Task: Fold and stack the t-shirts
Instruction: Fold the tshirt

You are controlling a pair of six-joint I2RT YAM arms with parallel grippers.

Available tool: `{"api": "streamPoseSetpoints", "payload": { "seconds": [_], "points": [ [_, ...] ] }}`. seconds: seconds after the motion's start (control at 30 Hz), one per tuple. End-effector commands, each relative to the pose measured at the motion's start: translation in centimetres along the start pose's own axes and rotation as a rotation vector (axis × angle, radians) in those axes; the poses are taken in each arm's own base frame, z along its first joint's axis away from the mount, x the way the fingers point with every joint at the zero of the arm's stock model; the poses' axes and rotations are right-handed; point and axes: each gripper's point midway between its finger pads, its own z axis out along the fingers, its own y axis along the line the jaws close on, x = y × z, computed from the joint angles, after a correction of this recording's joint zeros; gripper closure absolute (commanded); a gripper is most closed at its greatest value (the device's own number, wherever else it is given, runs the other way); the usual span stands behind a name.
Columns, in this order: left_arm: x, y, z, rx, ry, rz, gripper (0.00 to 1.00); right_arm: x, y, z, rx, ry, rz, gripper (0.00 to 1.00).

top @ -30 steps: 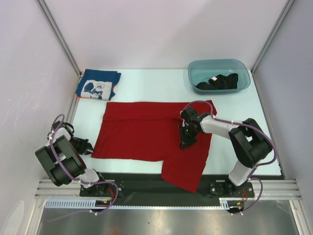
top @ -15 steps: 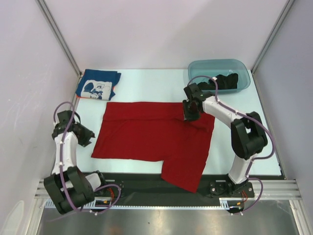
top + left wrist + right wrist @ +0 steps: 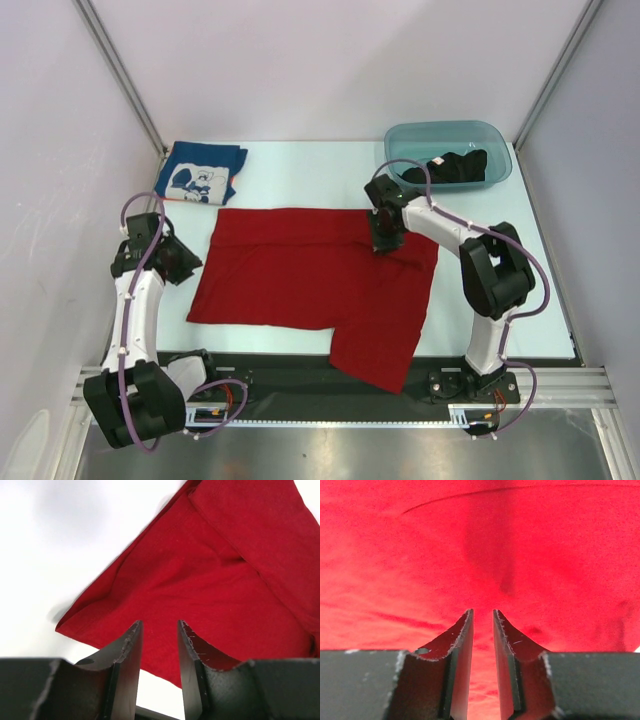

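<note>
Left pincer (image 3: 159,623), narrow and empty, hangs by the left corner of the flat red t-shirt (image 3: 300,275) on the table (image 3: 300,172). A folded blue t-shirt (image 3: 200,172) lies farther back. Right pincer (image 3: 482,611), barely parted, holds nothing over soft red weave; a crumpled black t-shirt (image 3: 450,166) sits in the clear teal tub (image 3: 400,146).

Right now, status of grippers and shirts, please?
Left gripper open, empty, at left edge of red t-shirt. Right gripper barely open over its far side. Shirt partly folded; nothing in the way.
</note>
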Motion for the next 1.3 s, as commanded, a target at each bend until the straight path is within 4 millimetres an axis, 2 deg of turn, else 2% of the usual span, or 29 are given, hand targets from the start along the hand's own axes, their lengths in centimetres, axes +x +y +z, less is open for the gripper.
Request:
{"api": "streamPoseSetpoints", "payload": {
  "seconds": [0.0, 0.1, 0.33, 0.43, 0.57, 0.83, 1.0, 1.1, 1.27],
  "points": [
    [-0.5, -0.9, -0.4, 0.041, -0.027, 0.034, 0.62, -1.2, 1.5, -2.2, -0.009, -0.070, -0.046, 0.72],
    [-0.3, -1.4, -0.1, 0.058, -0.013, 0.040, 0.62, -0.9, 0.6, -1.2, 0.025, -0.049, -0.045, 0.70],
    [-0.9, -2.2, -0.6, 0.067, -0.017, 0.071, 0.62, -2.0, -0.9, 1.0, 0.060, -0.063, -0.051, 0.67],
    [-1.1, -2.1, -0.7, 0.062, -0.018, 0.077, 0.62, -2.6, -1.2, 1.3, 0.066, -0.073, -0.059, 0.65],
    [-0.9, -2.1, -0.6, 0.066, -0.012, 0.075, 0.62, -3.1, -0.5, 0.9, 0.043, -0.074, -0.067, 0.67],
    [-0.7, -2.1, -0.3, 0.069, -0.008, 0.070, 0.62, -1.1, 2.2, -0.7, 0.036, -0.075, -0.120, 0.68],
    [-0.6, -2.4, -0.2, 0.077, 0.004, 0.066, 0.62, 0.0, 1.4, 0.9, 0.053, -0.036, -0.117, 0.67],
    [-0.9, -2.4, -0.4, 0.073, -0.004, 0.074, 0.62, -0.5, 0.7, 1.6, 0.072, -0.041, -0.108, 0.65],
    [-1.1, -2.2, -0.7, 0.063, -0.011, 0.087, 0.62, -1.7, -0.3, 2.0, 0.067, -0.053, -0.083, 0.56]
  ]
}}
